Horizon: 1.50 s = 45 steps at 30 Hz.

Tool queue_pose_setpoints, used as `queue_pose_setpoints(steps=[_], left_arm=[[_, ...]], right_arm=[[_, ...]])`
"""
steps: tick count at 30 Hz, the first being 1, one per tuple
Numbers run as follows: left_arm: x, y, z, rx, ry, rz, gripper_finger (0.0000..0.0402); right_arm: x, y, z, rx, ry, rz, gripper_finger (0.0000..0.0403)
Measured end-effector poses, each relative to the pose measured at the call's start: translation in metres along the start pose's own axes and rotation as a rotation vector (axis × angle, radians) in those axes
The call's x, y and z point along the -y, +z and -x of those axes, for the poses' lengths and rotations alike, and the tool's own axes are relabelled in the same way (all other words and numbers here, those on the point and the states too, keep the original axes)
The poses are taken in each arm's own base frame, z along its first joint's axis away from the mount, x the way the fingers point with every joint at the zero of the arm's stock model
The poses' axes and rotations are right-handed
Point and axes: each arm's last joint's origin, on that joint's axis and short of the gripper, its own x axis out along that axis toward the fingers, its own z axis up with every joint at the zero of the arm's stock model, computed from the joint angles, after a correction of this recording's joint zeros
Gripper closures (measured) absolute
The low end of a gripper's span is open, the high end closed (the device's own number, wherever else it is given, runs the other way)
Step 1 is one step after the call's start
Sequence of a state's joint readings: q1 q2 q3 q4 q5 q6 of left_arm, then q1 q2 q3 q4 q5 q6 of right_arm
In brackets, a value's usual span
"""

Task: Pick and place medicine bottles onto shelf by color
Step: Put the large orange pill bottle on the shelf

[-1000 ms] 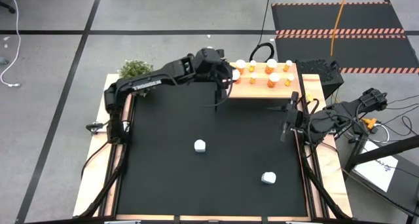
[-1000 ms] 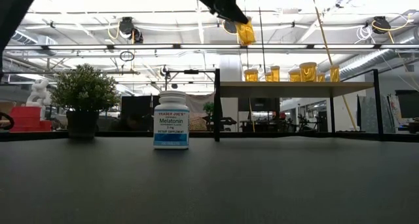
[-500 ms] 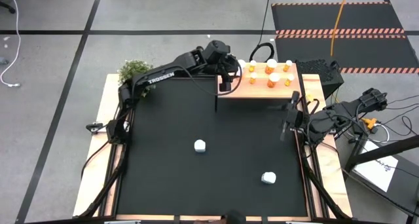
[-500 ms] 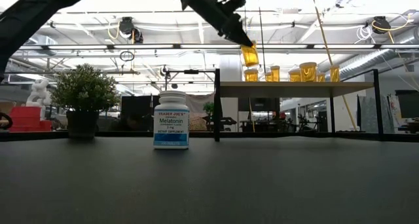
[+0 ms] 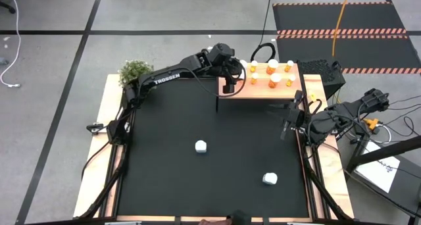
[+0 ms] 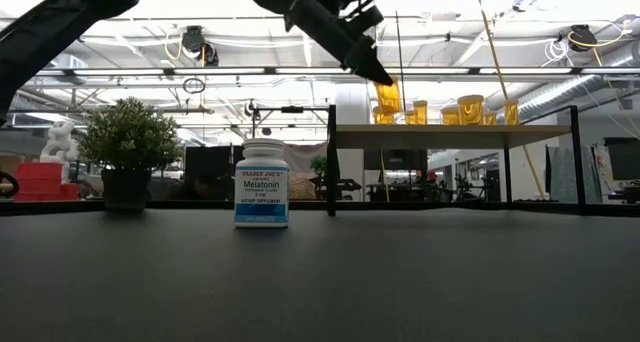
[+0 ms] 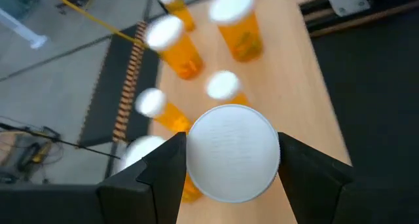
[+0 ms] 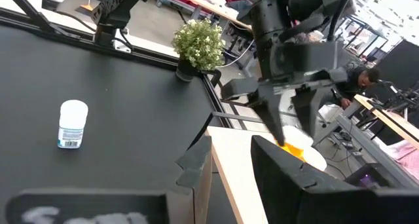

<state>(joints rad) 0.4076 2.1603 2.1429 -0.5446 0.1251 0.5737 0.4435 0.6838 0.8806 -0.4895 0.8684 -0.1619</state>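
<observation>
My left gripper is over the left end of the pale wood shelf at the table's far right, shut on an orange bottle with a white cap. Several orange bottles stand upright on the shelf top. Two white bottles stand on the black mat, one near the middle and one toward the near right. My right gripper is open and empty at the table's right edge. My left gripper pinches the orange bottle at its white cap, with one finger on either side of it. The fingers come from above, slanting down from the table's left. The bottle hangs below them, nearly upright, just above the shelf top.
A green potted plant stands at the table's far left corner. Wooden rails run along the mat's left and right sides. The shelf's dark legs stand on the mat. The room beyond the table shows in the low view.
My left gripper has reached toward the table's far right and gone down with the orange bottle. The bottle now hangs just over the shelf's left end, close beside the bottles standing there.
</observation>
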Motion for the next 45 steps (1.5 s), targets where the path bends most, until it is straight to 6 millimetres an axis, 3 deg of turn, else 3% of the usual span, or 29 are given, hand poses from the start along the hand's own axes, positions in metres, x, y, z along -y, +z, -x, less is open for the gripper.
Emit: queue_pose_setpoints(steps=[8, 24, 45], left_arm=[[0.005, -0.01, -0.017, -0.018, -0.031, 0.002, 0.0185], [0.002, -0.018, -0.024, -0.044, -0.032, 0.013, 0.0185], [0.003, -0.014, -0.024, -0.014, -0.02, 0.002, 0.0131]], right_arm=[[0.0, 0.0, 0.0, 0.0, 0.001, 0.0, 0.0303], [0.0, 0.0, 0.0, 0.0, 0.002, 0.001, 0.0303], [0.0, 0.0, 0.0, 0.0, 0.002, 0.001, 0.0303]])
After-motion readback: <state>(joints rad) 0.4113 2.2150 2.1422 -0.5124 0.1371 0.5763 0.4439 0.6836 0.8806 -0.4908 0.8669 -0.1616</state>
